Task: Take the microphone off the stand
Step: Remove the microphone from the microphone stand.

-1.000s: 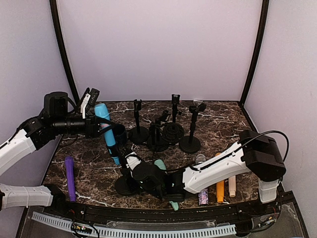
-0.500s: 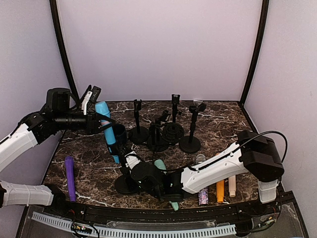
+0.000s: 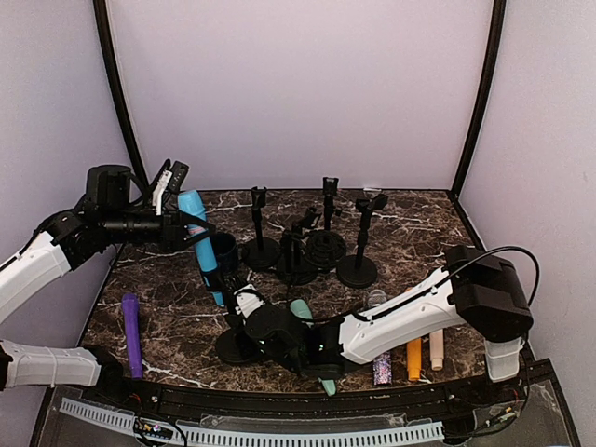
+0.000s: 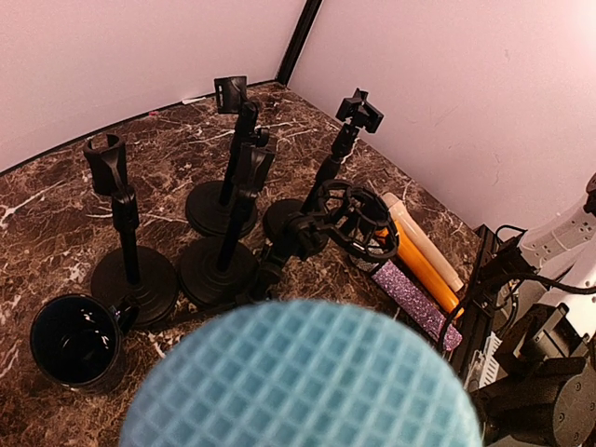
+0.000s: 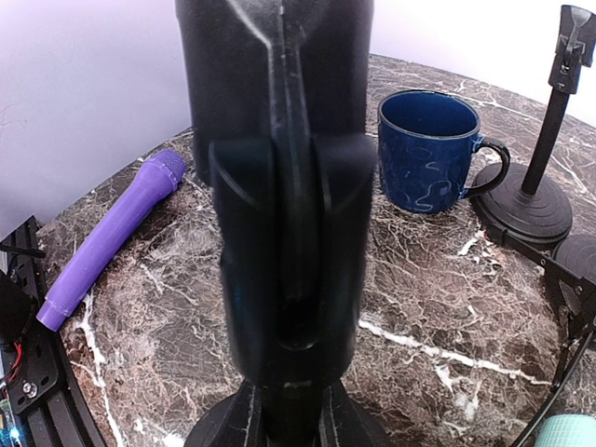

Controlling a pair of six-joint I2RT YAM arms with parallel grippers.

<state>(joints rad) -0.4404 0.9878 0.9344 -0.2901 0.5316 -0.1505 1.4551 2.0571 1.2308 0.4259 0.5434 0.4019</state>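
Observation:
The light blue microphone (image 3: 200,244) stands steeply tilted, head up, at the left of the table. Its lower end reaches down by the clip of the front black stand (image 3: 235,346). My left gripper (image 3: 183,231) is shut on the microphone's upper body. In the left wrist view the mesh head (image 4: 298,382) fills the bottom and hides the fingers. My right gripper (image 3: 248,318) is shut on the stand's post, high up, just below the clip. The clip fills the middle of the right wrist view above my fingers (image 5: 228,419).
A purple microphone (image 3: 130,333) lies at the left front. A dark blue mug (image 3: 224,251) stands behind the held microphone. Several empty black stands (image 3: 307,247) cluster mid-table. Teal (image 3: 303,310), orange (image 3: 413,358), cream (image 3: 436,349) and glitter (image 3: 382,371) microphones lie at the front right.
My left arm has shifted slightly up and back with the blue microphone. The right gripper stays on the stand.

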